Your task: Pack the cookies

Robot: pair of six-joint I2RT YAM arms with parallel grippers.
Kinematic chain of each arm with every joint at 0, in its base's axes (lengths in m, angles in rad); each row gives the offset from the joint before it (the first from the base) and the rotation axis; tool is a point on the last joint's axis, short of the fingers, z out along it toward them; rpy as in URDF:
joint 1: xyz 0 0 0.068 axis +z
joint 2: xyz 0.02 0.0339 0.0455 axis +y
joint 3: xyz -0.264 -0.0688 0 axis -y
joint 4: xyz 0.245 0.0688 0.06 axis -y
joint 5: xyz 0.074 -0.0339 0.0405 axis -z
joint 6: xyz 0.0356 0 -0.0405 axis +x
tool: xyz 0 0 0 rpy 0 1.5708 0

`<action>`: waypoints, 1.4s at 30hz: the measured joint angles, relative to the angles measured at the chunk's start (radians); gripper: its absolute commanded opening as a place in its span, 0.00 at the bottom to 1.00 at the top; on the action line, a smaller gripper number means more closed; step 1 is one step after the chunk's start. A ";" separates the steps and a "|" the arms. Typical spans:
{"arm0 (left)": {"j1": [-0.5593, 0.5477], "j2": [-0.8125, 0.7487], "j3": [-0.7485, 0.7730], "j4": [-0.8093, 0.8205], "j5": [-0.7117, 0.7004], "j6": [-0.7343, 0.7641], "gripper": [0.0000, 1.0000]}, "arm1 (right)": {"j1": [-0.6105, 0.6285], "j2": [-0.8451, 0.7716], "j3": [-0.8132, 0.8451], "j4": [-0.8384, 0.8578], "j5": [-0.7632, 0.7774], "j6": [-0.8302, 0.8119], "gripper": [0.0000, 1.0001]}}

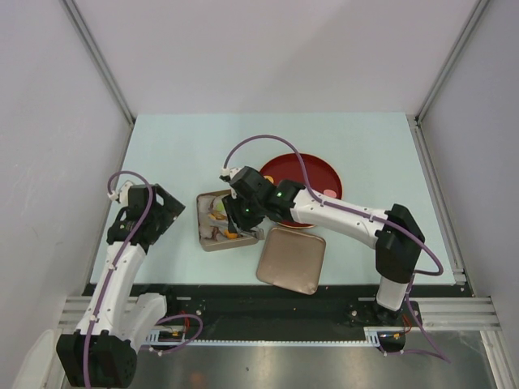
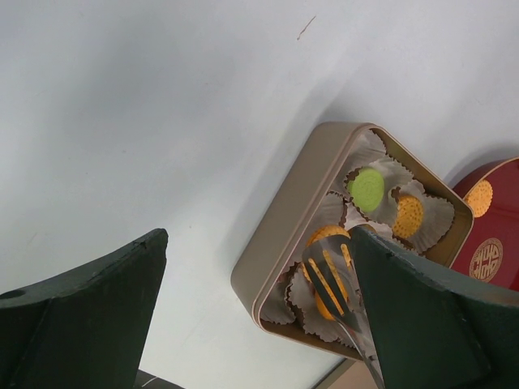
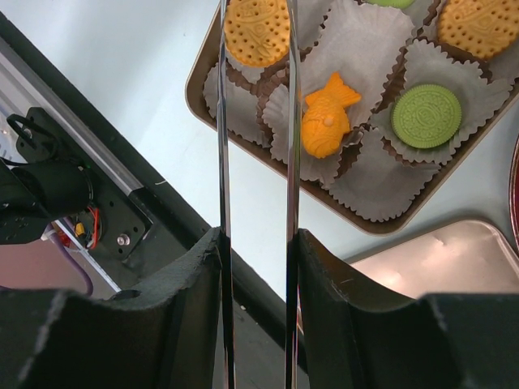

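**Shiny metal tongs (image 3: 292, 162) reach into the tan square metal tin (image 2: 280, 215)**

The cookies (image 2: 366, 188) are small, and most of them are round. The one by the tongs is a dotted orange cookie (image 3: 256, 31), round with a bumpy edge. Next to it lies a fish-shaped orange cookie (image 3: 327, 116). Beside the fish is a round green cookie (image 3: 426, 116) with a pattern pressed into its top. A second dotted orange cookie (image 3: 478, 24) sits further along.

All of these are inside the tin. Each one rests in its own white crinkly paper cup (image 3: 365, 49).

The right gripper (image 3: 258, 243) is pressed onto the tongs, with one dark finger on each thin metal arm. The two arms of the tongs stand a little apart. Their ends go one on each side of the first dotted orange cookie. I cannot tell if they squeeze it or only stand next to it.

Two more cookies, an orange one and a round pink one, are not in the tin. They lie on a dark-red round plate (image 1: 324, 170) behind the tin. The plate has a gold sign near its edge.

A flat tan metal lid (image 1: 292, 259) lies on the pale blue table (image 1: 162, 146). It is just beside the tin, on the side near the arms.

The left gripper (image 2: 258, 243) hovers over the table to the left of the tin and does not touch it. Its fingers are spread wide, with nothing between them.
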State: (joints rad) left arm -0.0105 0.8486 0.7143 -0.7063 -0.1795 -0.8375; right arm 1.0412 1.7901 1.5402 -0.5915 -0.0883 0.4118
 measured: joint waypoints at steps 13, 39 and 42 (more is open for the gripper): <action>0.000 -0.005 -0.015 0.000 0.000 0.000 1.00 | 0.000 0.024 0.020 0.007 0.000 -0.005 0.48; 0.000 -0.011 -0.015 0.000 0.000 0.007 1.00 | -0.060 -0.036 0.011 0.013 0.040 -0.005 0.54; 0.000 -0.011 -0.015 0.001 0.000 0.007 1.00 | -0.114 -0.152 -0.042 0.010 0.056 -0.006 0.51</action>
State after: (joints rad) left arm -0.0105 0.8375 0.6991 -0.7055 -0.1799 -0.8303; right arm 0.9276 1.6379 1.4986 -0.5816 -0.0322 0.4061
